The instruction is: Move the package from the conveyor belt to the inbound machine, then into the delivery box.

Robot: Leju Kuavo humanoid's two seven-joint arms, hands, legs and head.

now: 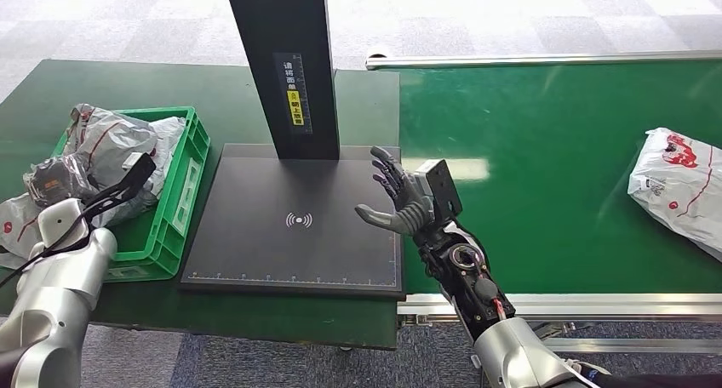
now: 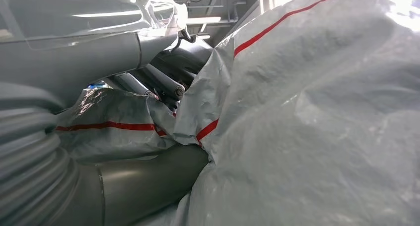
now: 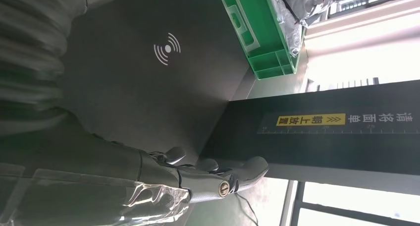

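The left hand (image 2: 124,52) is down among the grey courier bags (image 1: 111,145) heaped in the green delivery crate (image 1: 183,209) at nine o'clock on the tabletop (image 1: 255,82); its wrist view has its thumb and dark fingers pressed against crumpled grey film with red stripes, but whether they grip the film or merely rest against it I cannot tell; if it has just set a bag down, the sound course is to spread the fingers fully and lift straight up, so no fold is dragged back over the crate wall. The right hand (image 1: 398,196) hovers open and holding nothing, fingers apart, over the three o'clock edge of the black scanner pad (image 1: 289,252), beside the scanner's upright post (image 1: 285,65); it should swing out to three o'clock for the next white-and-red package (image 1: 681,188) on the green conveyor belt (image 1: 545,175). That package is cut off by the frame edge; the left hand itself is hidden behind its wrist in the head view.
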